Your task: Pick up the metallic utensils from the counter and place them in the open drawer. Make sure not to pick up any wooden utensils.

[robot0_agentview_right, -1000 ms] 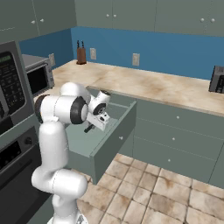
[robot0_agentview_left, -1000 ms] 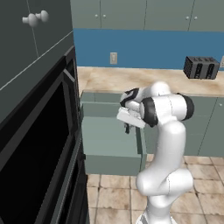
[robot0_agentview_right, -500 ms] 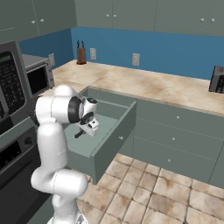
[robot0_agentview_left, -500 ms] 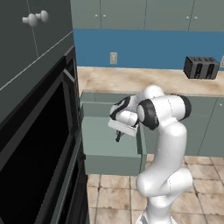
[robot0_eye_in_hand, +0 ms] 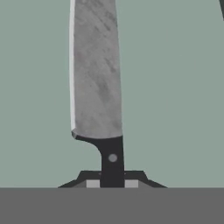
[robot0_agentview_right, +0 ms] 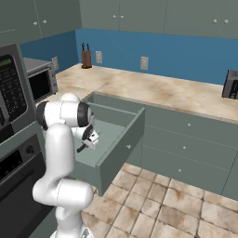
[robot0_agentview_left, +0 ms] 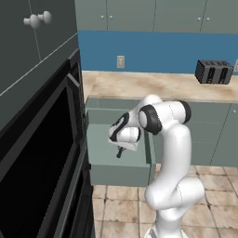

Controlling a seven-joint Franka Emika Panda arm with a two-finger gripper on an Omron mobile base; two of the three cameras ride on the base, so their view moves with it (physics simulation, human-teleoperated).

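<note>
Over the shallow grey-green open drawer (robot0_agentview_left: pixel 122 173) the two-finger gripper (robot0_eye_in_hand: pixel 112 183) of the white arm hangs low, and its jaws are closed on the black handle of the small kitchen knife with the silver blade (robot0_eye_in_hand: pixel 95 78). Seen from the hand, the long axis of the knife runs straight away from the fingers: the handle sits between the tips and the blade points forward, toward the flat grey-green floor of the drawer (robot0_eye_in_hand: pixel 175 87). One small rivet shows on the handle. Whether the blade touches the floor cannot be told.

From the left base camera the gripper (robot0_agentview_left: pixel 120 152) is inside the outline of the drawer, and something dark sticks down from it. From the right base camera the gripper (robot0_agentview_right: pixel 84 147) is above the floor of the drawer (robot0_agentview_right: pixel 122 144), near the side closest to the robot.

No readable writing appears anywhere. The drawer stands pulled out below the beige-brown marbled stone counter (robot0_agentview_right: pixel 153 93), with grey-green cabinets, a blue wall and a tiled beige floor around. A black oven with a dark glass door (robot0_agentview_left: pixel 42 158) stands beside the drawer, and a dark toaster (robot0_agentview_left: pixel 213 71) rests on the counter.
</note>
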